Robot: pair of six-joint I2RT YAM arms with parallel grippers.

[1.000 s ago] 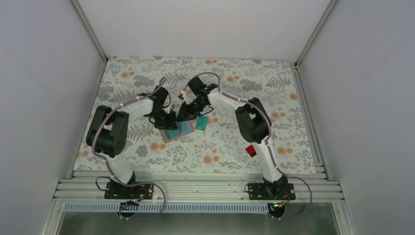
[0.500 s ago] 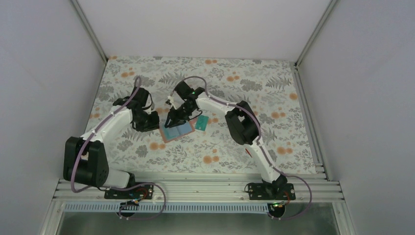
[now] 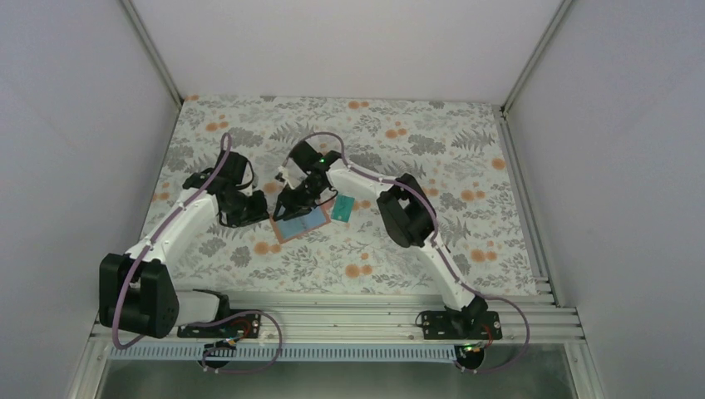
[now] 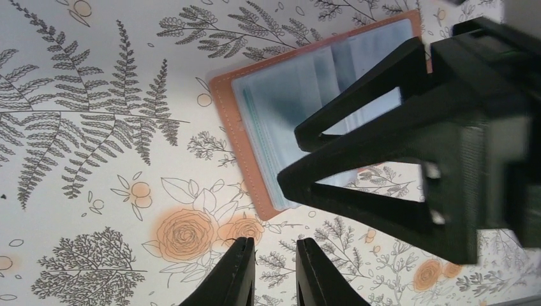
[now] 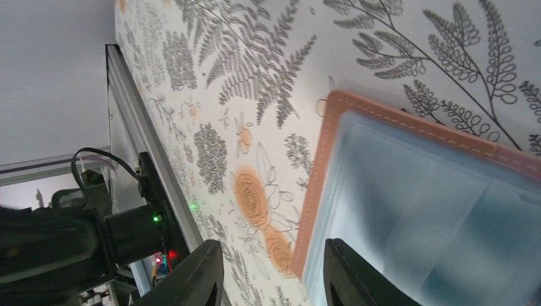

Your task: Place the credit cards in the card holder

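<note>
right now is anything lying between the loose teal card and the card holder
Nothing visible lies between them: the teal card sits just right of the open card holder, bare cloth between. The right claw hangs over the holder's far-left edge, though.

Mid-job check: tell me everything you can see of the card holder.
The card holder lies open and flat on the floral tablecloth. A tan-brown, leather-like border with pale stitching frames glossy clear sleeves showing teal beneath. The right gripper hovers over its far-left part, jaws apart; contact cannot be told. The left gripper sits beside its left edge, apart from it.
</note>
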